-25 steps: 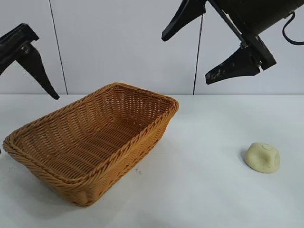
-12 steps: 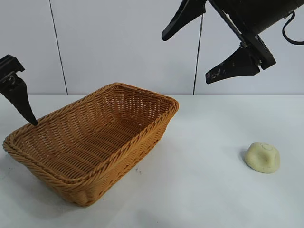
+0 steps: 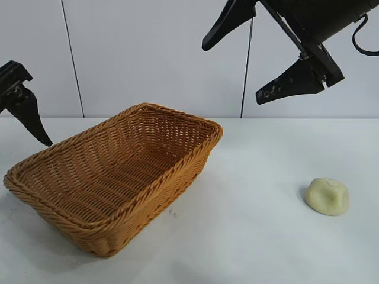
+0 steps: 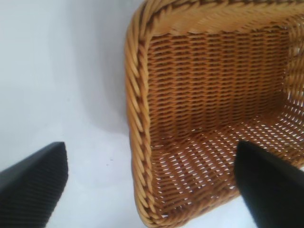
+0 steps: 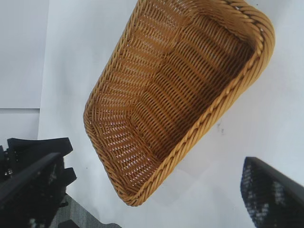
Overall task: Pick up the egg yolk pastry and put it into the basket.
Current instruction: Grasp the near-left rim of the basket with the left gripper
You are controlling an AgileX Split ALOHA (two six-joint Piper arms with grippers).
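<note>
On the table the pastry (image 3: 327,196) lies ungrasped, well apart from the empty basket (image 3: 177,171); both claws, left gripper (image 4: 152,178) and right gripper (image 3: 247,54), are held spread; everything remains to be done

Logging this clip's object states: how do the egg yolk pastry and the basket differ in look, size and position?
The egg yolk pastry is a small, smooth, pale cream-yellow lump; the basket is large, woven, golden-brown wicker. The pastry is a solid dome, while the basket is an open rectangle with nothing inside. The pastry sits at the table's right, the basket at the left, well apart. Both rest on the white table, untouched by either gripper.
</note>
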